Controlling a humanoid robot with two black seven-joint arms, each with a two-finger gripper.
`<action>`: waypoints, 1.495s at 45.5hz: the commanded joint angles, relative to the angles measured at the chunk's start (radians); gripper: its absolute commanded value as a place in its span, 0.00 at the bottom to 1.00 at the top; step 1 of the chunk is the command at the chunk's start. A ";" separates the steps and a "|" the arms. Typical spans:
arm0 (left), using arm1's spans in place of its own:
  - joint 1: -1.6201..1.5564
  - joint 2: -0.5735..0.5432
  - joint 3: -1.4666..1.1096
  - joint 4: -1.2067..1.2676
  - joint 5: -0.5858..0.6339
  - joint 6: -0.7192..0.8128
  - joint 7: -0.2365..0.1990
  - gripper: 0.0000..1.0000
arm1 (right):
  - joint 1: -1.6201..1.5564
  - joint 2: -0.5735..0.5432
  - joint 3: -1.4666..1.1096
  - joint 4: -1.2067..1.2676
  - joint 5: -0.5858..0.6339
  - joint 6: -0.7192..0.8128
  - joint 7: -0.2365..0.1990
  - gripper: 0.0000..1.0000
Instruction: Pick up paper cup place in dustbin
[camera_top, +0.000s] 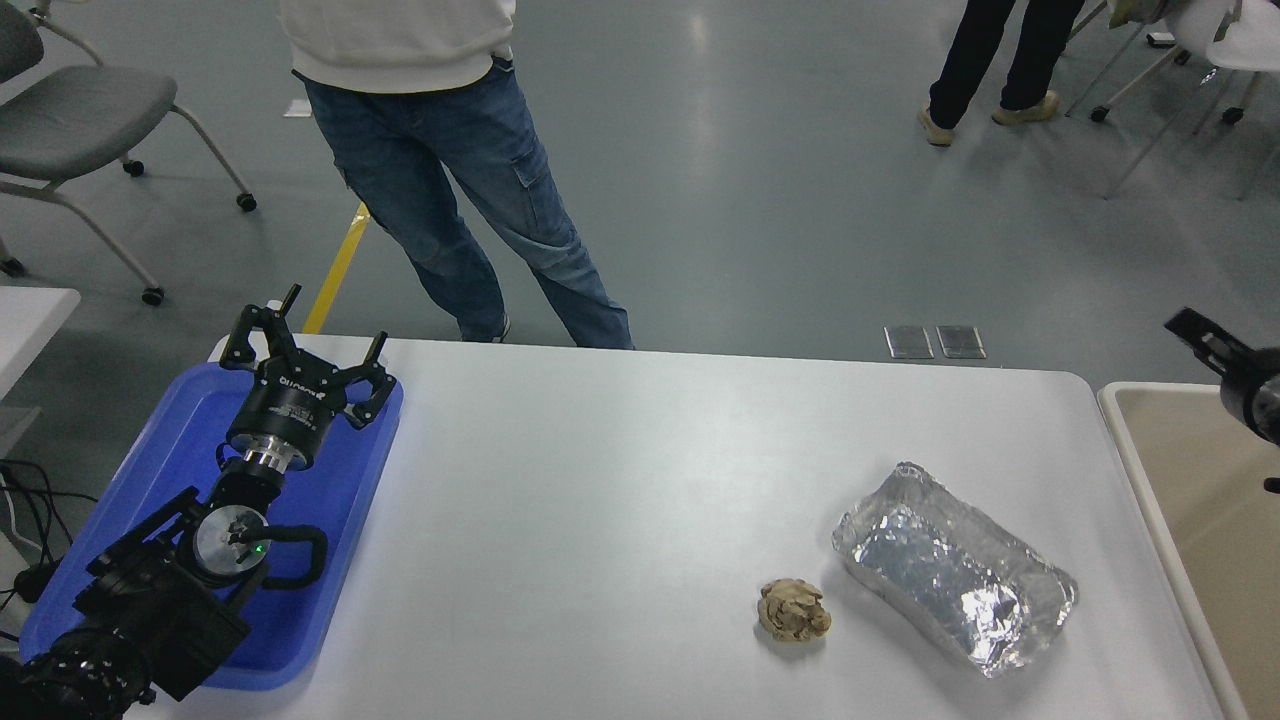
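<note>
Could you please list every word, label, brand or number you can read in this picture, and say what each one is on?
White lettering on the body of the left tool: a short brand-like word, seen upside down and too small to read with certainty.
Blue tray, foil tray, paper ball, table and bin: no print visible.
Nothing else in view carries readable text.

Left claw (304, 345): small white lettering on the black body behind the fingers, too small and tilted to read. No other text, label or number legible anywhere.
</note>
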 joint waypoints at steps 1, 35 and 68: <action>0.000 0.000 0.000 0.000 0.000 0.000 0.000 1.00 | 0.216 0.037 -0.082 0.087 -0.085 0.077 0.003 1.00; 0.000 0.000 0.001 0.000 0.000 0.000 0.001 1.00 | 0.780 0.067 -0.224 0.529 -0.196 0.580 0.000 1.00; 0.000 0.000 0.001 0.000 0.000 0.000 0.000 1.00 | 0.860 0.056 -0.576 0.895 -0.214 0.661 0.000 1.00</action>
